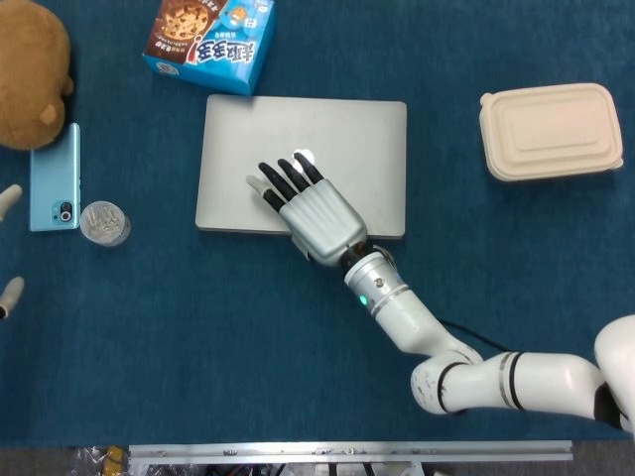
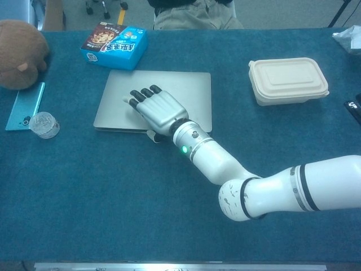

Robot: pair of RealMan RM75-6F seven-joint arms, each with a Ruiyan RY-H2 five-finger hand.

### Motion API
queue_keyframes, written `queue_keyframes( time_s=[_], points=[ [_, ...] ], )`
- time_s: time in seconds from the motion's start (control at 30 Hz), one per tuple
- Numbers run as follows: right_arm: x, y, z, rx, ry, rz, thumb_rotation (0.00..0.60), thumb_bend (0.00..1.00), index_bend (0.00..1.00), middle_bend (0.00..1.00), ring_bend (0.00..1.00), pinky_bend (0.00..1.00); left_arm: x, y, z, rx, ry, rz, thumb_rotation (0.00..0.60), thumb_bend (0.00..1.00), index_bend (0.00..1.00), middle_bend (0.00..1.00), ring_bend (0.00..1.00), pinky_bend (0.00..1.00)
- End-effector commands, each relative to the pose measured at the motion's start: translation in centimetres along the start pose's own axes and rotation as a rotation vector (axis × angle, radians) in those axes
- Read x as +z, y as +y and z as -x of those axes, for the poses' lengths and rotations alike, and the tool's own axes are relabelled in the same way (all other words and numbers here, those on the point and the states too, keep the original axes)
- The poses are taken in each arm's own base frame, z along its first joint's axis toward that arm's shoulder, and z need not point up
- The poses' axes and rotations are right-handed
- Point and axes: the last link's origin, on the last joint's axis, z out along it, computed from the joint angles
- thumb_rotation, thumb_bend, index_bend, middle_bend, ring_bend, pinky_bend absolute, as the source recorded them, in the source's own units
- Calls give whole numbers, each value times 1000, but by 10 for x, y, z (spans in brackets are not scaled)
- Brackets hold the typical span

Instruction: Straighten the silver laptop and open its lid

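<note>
The silver laptop (image 1: pixel 357 149) lies square to the table's edges in the middle of the blue cloth, also seen in the chest view (image 2: pixel 189 93). Its lid stands slightly raised along the front edge, with a thin gap showing on the near left. My right hand (image 1: pixel 313 213) rests palm down on the lid's front half, dark fingers (image 2: pixel 144 95) spread on top and the thumb tucked under the front edge. At the left border of the head view only two fingertips (image 1: pixel 8 198) of my left hand show, apart and holding nothing.
A blue cookie box (image 1: pixel 210 40) touches the laptop's far left corner. A brown plush toy (image 1: pixel 30 69), a blue phone (image 1: pixel 55 177) and a small clear jar (image 1: pixel 104 222) lie to the left. A beige lunch box (image 1: pixel 551 131) sits to the right.
</note>
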Motion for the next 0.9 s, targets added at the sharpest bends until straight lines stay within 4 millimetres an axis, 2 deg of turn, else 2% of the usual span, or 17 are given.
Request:
queue_keyframes(
  time_s=[0.03,0.53,0.9],
  points=[
    [2,1,-4,-12,13,4,600,386,0,19,0,30,0,-2,1,3,-10,0,600,314,0,0,0,0],
    [11,5,-35,-71,73,23,600,388,0,19,0,30,0,5,21,25,-87,79,600,314,0,0,0,0],
    [13,9,-50,-102,96,41,600,387,0,19,0,30,11,29,34,82,-210,267,600,314,0,21,0,0]
  ],
)
